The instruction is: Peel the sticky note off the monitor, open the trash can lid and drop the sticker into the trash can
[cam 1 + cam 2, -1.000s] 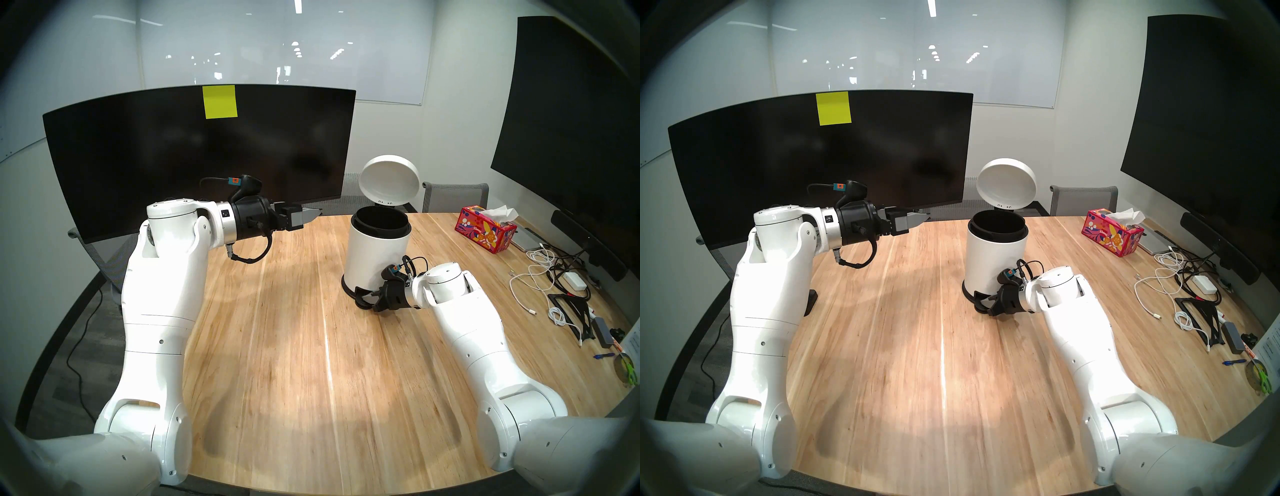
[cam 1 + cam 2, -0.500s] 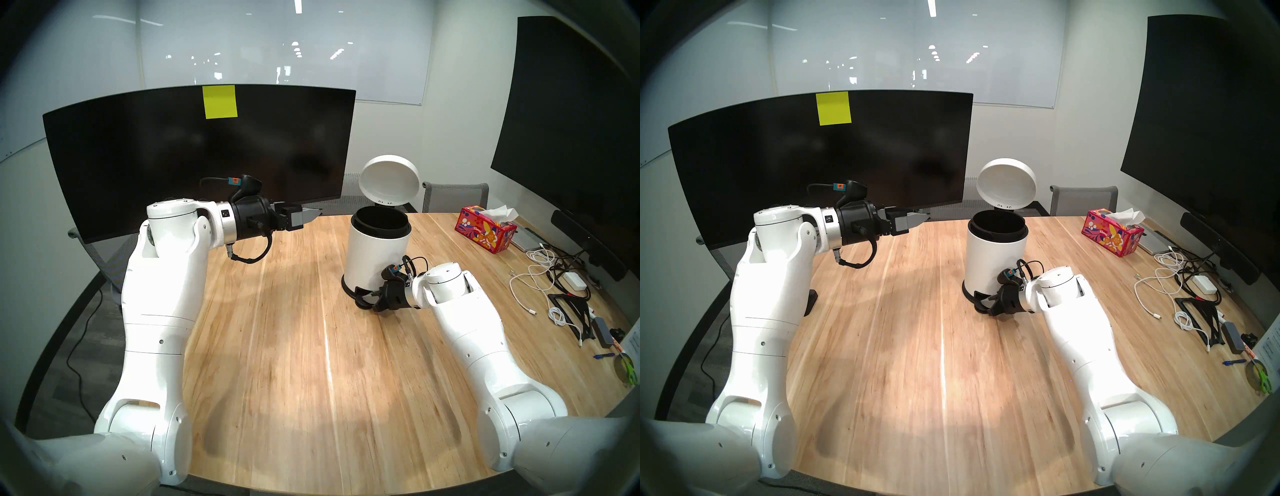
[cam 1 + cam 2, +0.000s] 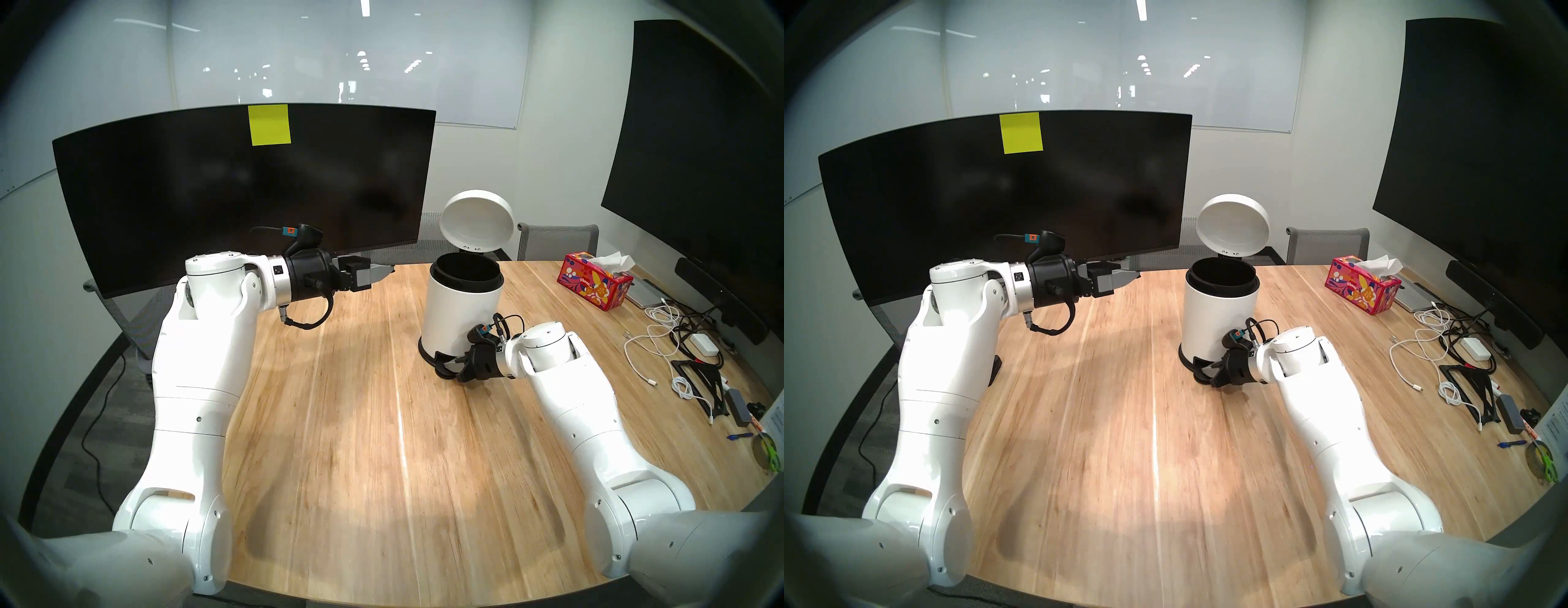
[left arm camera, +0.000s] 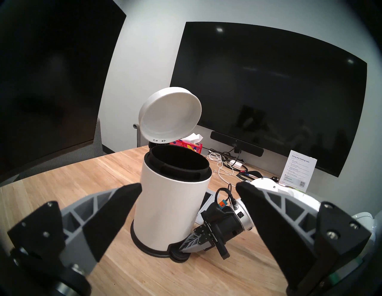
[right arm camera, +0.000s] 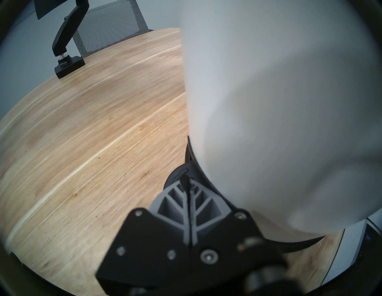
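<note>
The yellow-green sticky note [image 3: 269, 125] [image 3: 1021, 132] is stuck at the top middle of the curved black monitor [image 3: 212, 191]. The white trash can [image 3: 460, 310] [image 4: 171, 206] stands on the table with its lid [image 3: 477, 225] [image 4: 169, 117] tipped up and open. My right gripper [image 3: 445, 368] [image 5: 187, 180] is shut, its tips resting on the black foot pedal [image 5: 175, 175] at the bin's base. My left gripper [image 3: 385, 271] [image 4: 188, 186] is open and empty. It is held level above the table left of the bin, below the monitor's lower edge, far under the note.
A big flat black display [image 3: 700, 148] fills the right wall. A red tissue box [image 3: 594, 282], cables and a charger [image 3: 662, 335] and a printed card [image 4: 297, 171] lie at the table's right. The monitor's stand foot [image 5: 69, 66] clamps the far left edge.
My left arm has sunk a little, with the gripper still open. The right arm, the bin lid and the note have not moved.
</note>
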Controlling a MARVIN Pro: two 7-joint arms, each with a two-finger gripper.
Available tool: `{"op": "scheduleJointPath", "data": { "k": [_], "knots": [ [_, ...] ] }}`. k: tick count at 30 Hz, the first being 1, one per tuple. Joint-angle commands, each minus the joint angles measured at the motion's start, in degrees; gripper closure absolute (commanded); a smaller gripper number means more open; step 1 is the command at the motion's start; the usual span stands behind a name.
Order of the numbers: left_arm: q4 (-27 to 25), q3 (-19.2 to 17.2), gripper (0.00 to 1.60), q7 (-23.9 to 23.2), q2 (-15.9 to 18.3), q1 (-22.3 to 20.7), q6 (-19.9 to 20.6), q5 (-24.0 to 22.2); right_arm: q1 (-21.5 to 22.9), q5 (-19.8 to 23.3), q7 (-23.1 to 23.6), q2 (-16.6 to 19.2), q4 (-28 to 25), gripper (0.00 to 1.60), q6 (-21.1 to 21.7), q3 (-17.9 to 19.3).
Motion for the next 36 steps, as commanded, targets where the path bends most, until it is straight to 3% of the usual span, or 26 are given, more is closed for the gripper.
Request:
{"op": "scheduleJointPath", "data": {
  "k": [1,13,24,31,36],
  "knots": [
    [3.6,-0.3,0.00,-0.8,1.1,-4.2,-3.4,0.2,-0.3,-0.2,-0.1,0.4,0.1,1.60,0.0,0.1],
    [6.5,-0.2,0.00,-0.6,2.1,-6.7,-7.2,1.3,-0.2,-0.2,-0.1,0.4,0.1,1.60,0.0,0.1],
    [-0.2,-0.9,0.00,1.8,1.7,-2.3,-9.7,3.0,-0.3,-0.2,-0.1,0.4,0.1,1.60,0.0,0.1],
    [-0.4,-1.9,0.00,0.6,2.4,-1.7,-12.6,2.8,-0.3,-0.2,-0.1,0.4,0.1,1.60,0.0,0.1],
    [0.1,-2.4,0.00,0.0,2.6,-2.0,-12.3,2.4,-0.3,-0.2,-0.2,0.4,0.1,1.60,0.0,0.1]
  ]
}}
